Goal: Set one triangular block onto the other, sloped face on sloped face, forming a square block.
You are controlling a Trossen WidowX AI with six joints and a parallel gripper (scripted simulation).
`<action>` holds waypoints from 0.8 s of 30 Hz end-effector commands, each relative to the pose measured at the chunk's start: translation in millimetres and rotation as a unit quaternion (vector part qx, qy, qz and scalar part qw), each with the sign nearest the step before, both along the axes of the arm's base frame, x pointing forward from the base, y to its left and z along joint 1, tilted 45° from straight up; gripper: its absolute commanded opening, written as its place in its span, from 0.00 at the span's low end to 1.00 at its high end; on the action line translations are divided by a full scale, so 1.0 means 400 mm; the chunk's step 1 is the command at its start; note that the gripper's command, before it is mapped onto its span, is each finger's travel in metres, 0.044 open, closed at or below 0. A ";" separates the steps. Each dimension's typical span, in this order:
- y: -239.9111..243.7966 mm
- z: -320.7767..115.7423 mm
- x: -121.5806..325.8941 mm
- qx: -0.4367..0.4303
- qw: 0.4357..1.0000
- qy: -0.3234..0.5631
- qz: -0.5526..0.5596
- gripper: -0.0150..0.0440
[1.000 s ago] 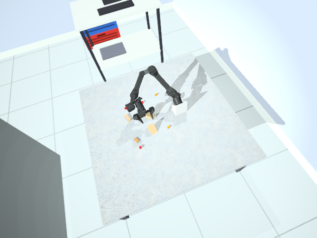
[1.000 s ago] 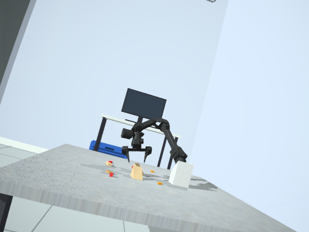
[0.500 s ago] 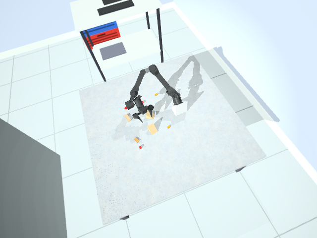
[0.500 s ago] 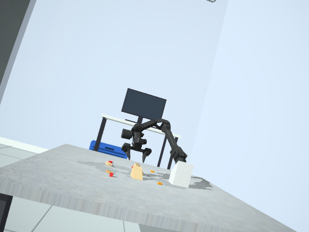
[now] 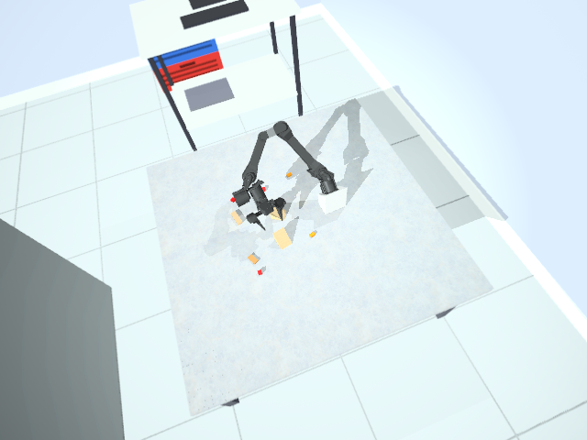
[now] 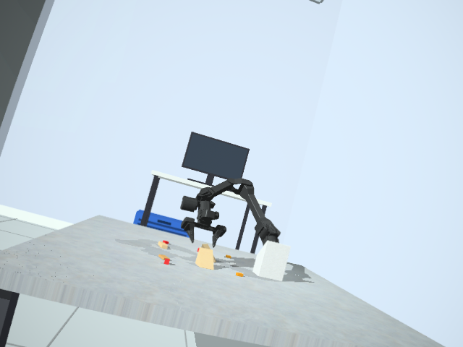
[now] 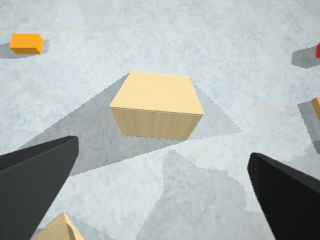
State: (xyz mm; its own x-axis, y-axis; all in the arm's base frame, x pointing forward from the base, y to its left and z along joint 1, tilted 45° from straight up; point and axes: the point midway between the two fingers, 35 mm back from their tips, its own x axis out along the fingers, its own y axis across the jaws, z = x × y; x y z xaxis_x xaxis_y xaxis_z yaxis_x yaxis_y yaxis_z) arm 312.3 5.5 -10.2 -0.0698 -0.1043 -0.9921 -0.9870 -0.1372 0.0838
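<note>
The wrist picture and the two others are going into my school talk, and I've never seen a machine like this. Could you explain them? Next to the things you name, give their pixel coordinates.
The machine is one dark jointed arm (image 5: pixel 256 156) (image 6: pixel 255 207) ending in a two-fingered tool (image 5: pixel 273 225) (image 6: pixel 202 244) (image 7: pixel 164 152). The top picture looks down from above; the exterior one looks across the table (image 5: pixel 331 307) (image 6: pixel 187 291) (image 7: pixel 225 30) from beyond its edge; the wrist one looks past the fingers.

On the table are a larger pale wooden block (image 5: pixel 282 237) (image 6: pixel 205 258) (image 7: pixel 157 95), a second one (image 5: pixel 275 214) (image 6: pixel 205 246) (image 7: pixel 62 231) partly hidden in each picture, and small red, orange and tan pieces. The tool is open and holds nothing.
</note>
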 end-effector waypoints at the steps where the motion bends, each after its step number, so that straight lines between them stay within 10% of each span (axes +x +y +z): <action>1: -0.001 -0.024 -0.007 0.002 1.000 0.006 0.003 1.00; 24: -0.011 -0.117 -0.014 0.002 1.000 0.006 0.003 1.00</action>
